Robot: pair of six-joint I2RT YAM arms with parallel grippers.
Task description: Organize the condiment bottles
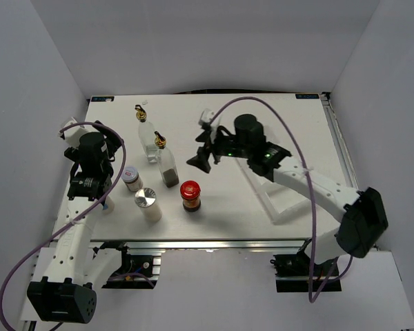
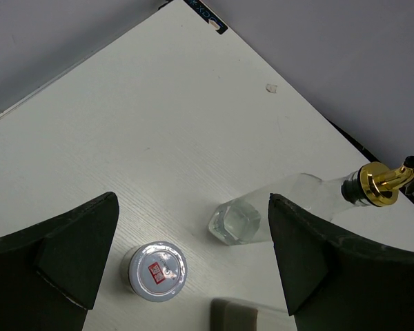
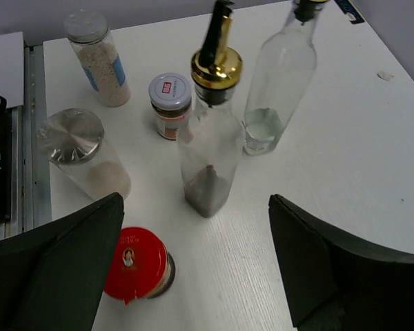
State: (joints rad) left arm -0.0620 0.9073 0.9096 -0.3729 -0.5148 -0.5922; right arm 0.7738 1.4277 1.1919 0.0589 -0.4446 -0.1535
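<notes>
Standing upright well apart from the white tray (image 1: pixel 279 207), the dark-bottomed cruet (image 3: pixel 208 158) is facing the right gripper (image 1: pixel 199 160), which is hanging between tray and cruet with jaws spread wide; the left gripper (image 2: pixel 193 203), likewise spread, is hovering farther from the tray.

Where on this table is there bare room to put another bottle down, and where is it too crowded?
Bare: the far right of the table, behind the right arm, and the near strip between the red-lidded jar and the white tray. Crowded: the left middle, where the far cruet, near cruet, white-lidded jar and silver-lidded shaker stand close together.
</notes>
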